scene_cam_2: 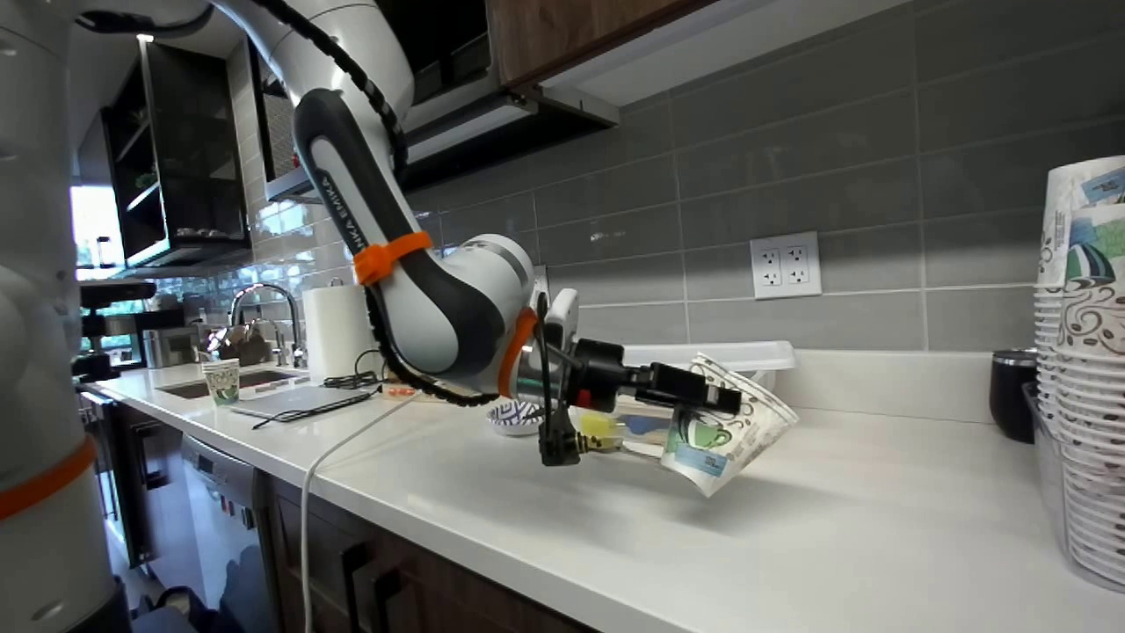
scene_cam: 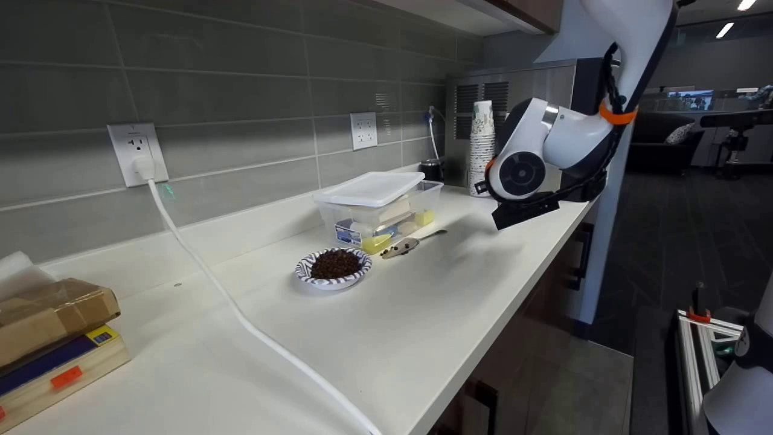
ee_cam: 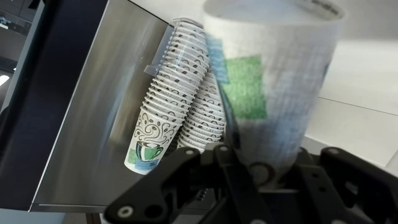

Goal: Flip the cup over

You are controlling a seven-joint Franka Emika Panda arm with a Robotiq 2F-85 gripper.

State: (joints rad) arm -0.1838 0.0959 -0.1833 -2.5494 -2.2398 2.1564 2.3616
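In an exterior view, a round, blue-patterned bowl [scene_cam_2: 516,423] sits toward the back edge of the worktop [scene_cam_2: 879,545]; my angular black gripper [scene_cam_2: 726,398] pinches the tapered, printed paper cup [scene_cam_2: 735,432], which hangs tilted, wider end up, above the worktop between front and back edges; stacked cups [scene_cam_2: 1094,378], ribbed by their rims, stand farther right.

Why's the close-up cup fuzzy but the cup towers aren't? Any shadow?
In the wrist view, the cup is blurred, probably too near the camera, while the cup stacks look sharper; in an exterior view, a soft shadow lies on the counter beneath the cup.
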